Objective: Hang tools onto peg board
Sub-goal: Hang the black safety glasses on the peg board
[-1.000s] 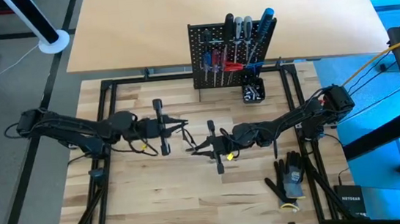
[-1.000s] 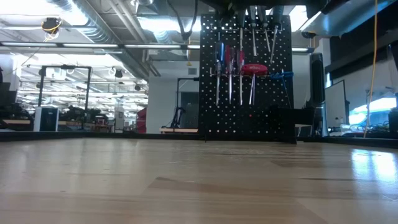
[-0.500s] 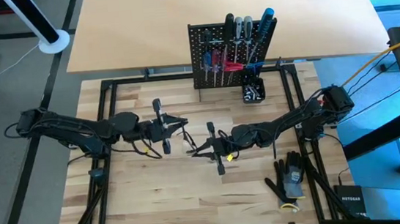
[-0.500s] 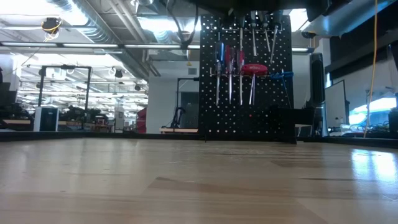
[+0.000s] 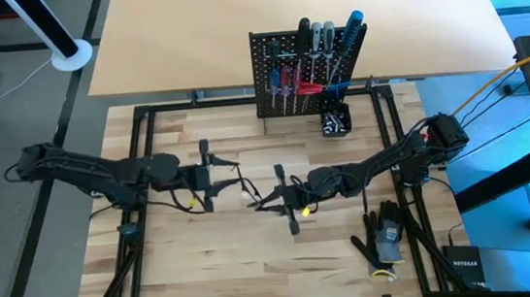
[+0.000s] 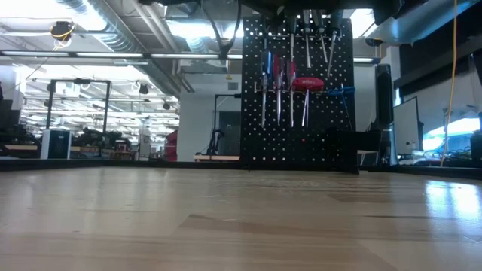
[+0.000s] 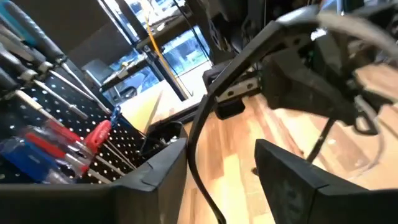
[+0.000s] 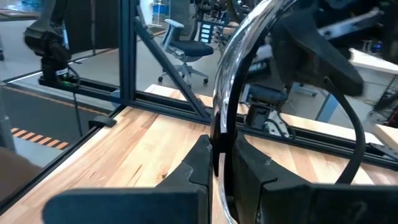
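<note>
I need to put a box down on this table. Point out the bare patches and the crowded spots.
Bare wood lies left of the peg board, ahead of the left gripper, and along the near edge, left of the black gloves. Crowded: mid-table, where the left gripper and the right gripper meet, and around the small black cup beside the board.

Peg board (image 5: 289, 73) upright, far edge of my table.
Tools (image 5: 311, 66) hang on it: red, blue, black handles.
</note>
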